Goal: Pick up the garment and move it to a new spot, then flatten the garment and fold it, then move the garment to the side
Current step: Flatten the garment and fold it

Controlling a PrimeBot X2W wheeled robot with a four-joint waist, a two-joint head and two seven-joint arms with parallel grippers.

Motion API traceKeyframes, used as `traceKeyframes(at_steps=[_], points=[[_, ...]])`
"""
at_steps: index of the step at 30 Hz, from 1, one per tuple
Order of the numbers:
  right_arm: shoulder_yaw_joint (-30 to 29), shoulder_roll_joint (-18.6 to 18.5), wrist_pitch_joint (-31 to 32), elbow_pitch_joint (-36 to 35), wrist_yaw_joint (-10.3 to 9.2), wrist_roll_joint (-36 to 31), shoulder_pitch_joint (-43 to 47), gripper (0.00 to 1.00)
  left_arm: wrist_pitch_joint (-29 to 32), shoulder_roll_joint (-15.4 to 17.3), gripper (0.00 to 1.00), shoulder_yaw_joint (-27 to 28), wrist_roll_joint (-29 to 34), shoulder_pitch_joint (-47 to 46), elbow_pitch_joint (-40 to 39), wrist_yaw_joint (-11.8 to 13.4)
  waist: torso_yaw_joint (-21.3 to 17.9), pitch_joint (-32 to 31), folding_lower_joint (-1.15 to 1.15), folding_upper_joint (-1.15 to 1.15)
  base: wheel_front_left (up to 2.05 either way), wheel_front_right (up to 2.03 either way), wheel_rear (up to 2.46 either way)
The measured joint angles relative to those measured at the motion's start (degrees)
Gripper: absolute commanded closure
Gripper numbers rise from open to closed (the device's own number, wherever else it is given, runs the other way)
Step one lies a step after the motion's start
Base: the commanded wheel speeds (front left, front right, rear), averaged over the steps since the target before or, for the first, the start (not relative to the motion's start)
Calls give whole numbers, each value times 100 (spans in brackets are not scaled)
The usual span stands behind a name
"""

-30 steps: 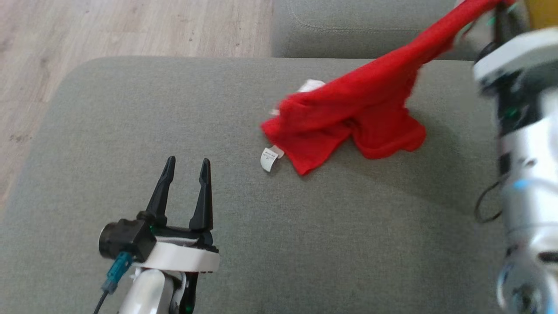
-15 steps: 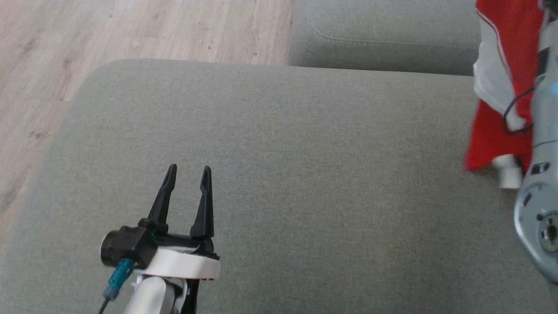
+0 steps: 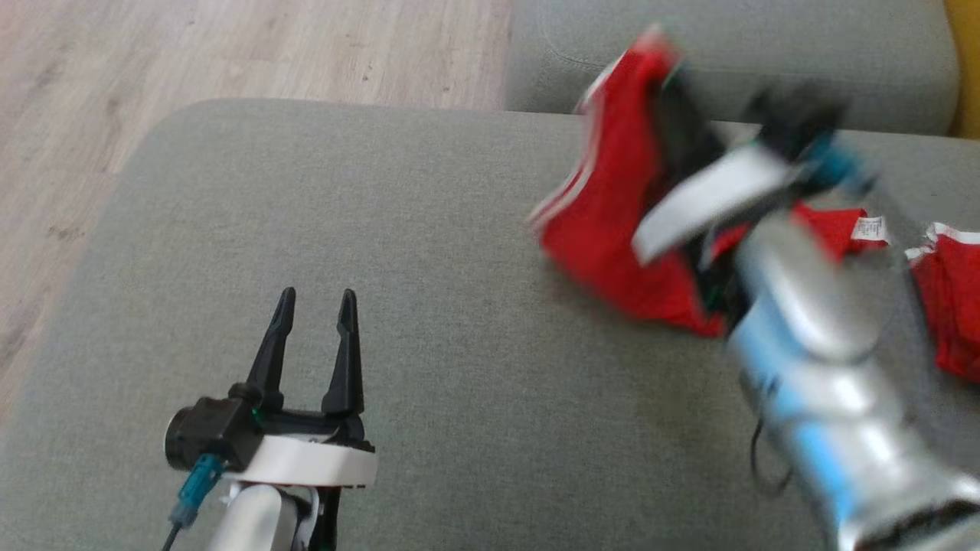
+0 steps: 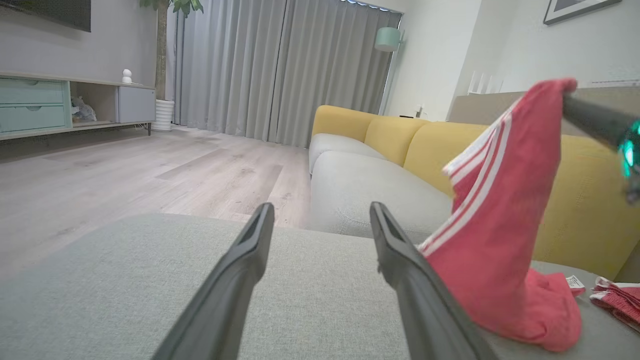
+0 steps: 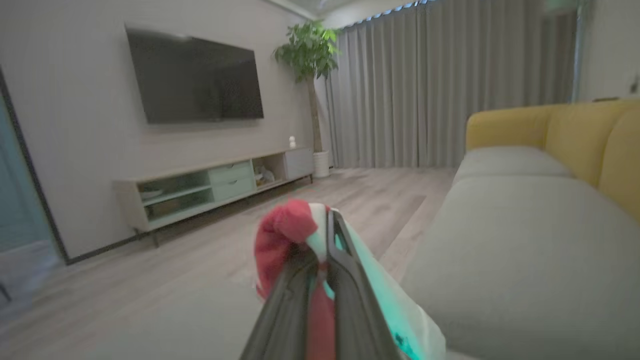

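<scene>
The red garment [image 3: 605, 222] with white side stripes hangs from my right gripper [image 3: 670, 84], which is shut on its top edge above the grey cushion's far right part. Its lower end rests crumpled on the cushion [image 3: 429, 229], a white label [image 3: 869, 228] showing. The left wrist view shows the garment [image 4: 500, 210] as a draped cone under the right finger [image 4: 595, 120]. In the right wrist view the fingers [image 5: 345, 270] pinch red cloth [image 5: 282, 225]. My left gripper [image 3: 314, 306] stands open and empty at the lower left, well apart from the garment; it appears again [image 4: 320, 220] over the cushion.
More red cloth with white trim [image 3: 949, 298] lies at the cushion's right edge; I cannot tell whether it belongs to the same garment. A second grey cushion [image 3: 727, 46] and yellow sofa backs [image 4: 400, 140] lie beyond. Wooden floor [image 3: 230, 46] lies to the left.
The right arm has swung left and forward with the garment, from the far right edge to the cushion's right part. The garment's lower end now rests on the cushion. The left gripper stays put.
</scene>
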Motion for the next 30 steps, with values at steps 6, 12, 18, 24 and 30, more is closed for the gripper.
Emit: traceKeyframes(at_steps=[6, 12, 18, 24, 30], points=[[1166, 13, 213, -483, 1, 378, 1326, 100, 0, -2, 0, 30, 1, -25, 40, -1, -66, 73, 0, 0, 0, 0, 0], [1751, 14, 532, -566, 0, 437, 2011, 0, 0, -7, 0, 97, 1, -94, 78, -1, -188, 144, 0, 0, 0, 0, 0], [1980, 24, 639, -960, 0, 431, 1987, 0, 0, -5, 0, 183, 7, -167, 121, -9, -436, 175, 0, 0, 0, 0, 0], [1254, 24, 525, -1150, 0, 187, 1844, 0, 0, -7, 0, 200, 10, -201, 115, -13, -678, 131, 0, 0, 0, 0, 0], [-245, 25, 156, -1427, 0, -248, 1854, 0, 0, -8, 0, 187, 11, -201, 98, -21, -886, 84, 0, 0, 0, 0, 0]])
